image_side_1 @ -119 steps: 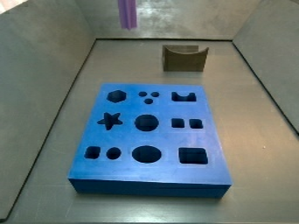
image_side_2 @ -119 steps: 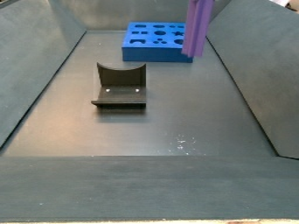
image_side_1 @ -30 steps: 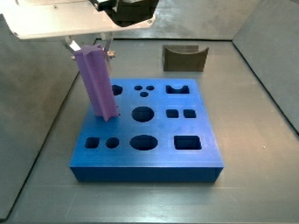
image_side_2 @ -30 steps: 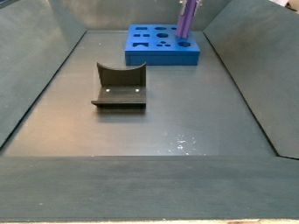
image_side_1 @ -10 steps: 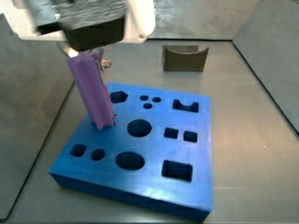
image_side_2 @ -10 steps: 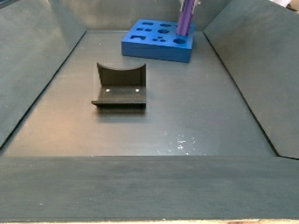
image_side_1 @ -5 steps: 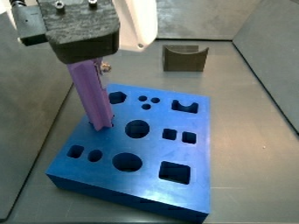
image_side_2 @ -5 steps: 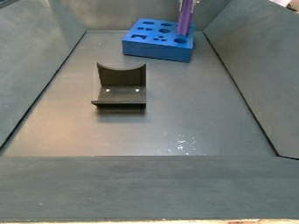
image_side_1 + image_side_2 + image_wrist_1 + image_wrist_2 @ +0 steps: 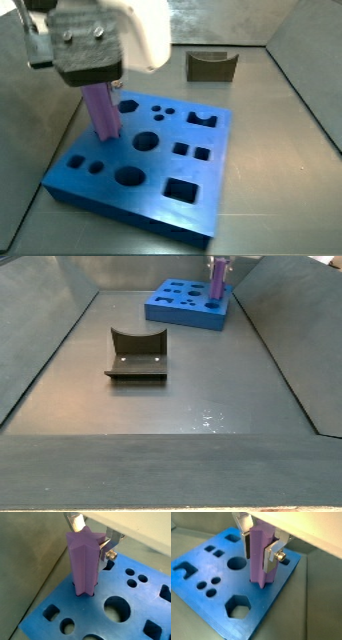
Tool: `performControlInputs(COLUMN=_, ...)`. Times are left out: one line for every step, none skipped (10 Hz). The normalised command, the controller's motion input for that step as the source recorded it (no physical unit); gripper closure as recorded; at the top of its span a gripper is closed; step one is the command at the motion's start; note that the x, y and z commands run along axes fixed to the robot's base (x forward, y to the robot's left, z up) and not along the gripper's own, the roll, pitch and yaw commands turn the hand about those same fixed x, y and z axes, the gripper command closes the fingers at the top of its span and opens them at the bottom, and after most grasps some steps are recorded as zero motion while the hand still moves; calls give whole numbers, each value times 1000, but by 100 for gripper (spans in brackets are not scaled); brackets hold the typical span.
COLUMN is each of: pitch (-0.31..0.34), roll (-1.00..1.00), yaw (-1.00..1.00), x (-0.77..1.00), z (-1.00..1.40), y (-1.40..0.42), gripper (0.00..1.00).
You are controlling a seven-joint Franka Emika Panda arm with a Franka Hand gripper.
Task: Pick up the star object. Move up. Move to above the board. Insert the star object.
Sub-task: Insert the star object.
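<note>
The light-purple star object [image 9: 85,562] stands upright with its lower end in a hole of the bright-blue board [image 9: 127,619]. It shows in both wrist views [image 9: 261,554] and both side views [image 9: 102,112] [image 9: 217,278]. My gripper [image 9: 261,549] is shut on the star object's upper part, its silver fingers [image 9: 272,556] on either side. In a side view the gripper body [image 9: 96,45] hangs over the board's [image 9: 147,185] left part. The board [image 9: 186,304] lies far back and sits askew.
The dark L-shaped fixture [image 9: 138,354] stands on the grey floor in the middle of the bin; it shows small at the back [image 9: 210,66] in a side view. Sloped grey walls enclose the floor on all sides.
The star object has sunk lower into the board's hole with my gripper following it down. The board has turned and slid further askew since one second ago.
</note>
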Motion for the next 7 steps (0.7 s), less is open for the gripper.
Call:
performControlInputs(pitch=-96, roll=-141, yaw=-77, x=-294, z=-906, y=443, gripper=100)
performControlInputs(pitch=-94, roll=-156, yaw=-46, x=-274, z=-877, y=440, gripper=100)
performControlInputs(pitch=-60, roll=-70, yaw=0, x=-137, z=-249, y=97, gripper=100)
performControlInputs(pitch=-4, roll=0, yaw=0, x=-11, z=0, y=0, gripper=100)
performControlInputs(pitch=-43, roll=-36, yaw=0, x=-17, z=-74, y=0, gripper=100)
performControlInputs(pitch=0, roll=-144, yaw=-23, x=6, z=-43, y=66, gripper=100)
performControlInputs(pitch=0, roll=-136, yaw=-9, x=0, z=-49, y=69, gripper=100)
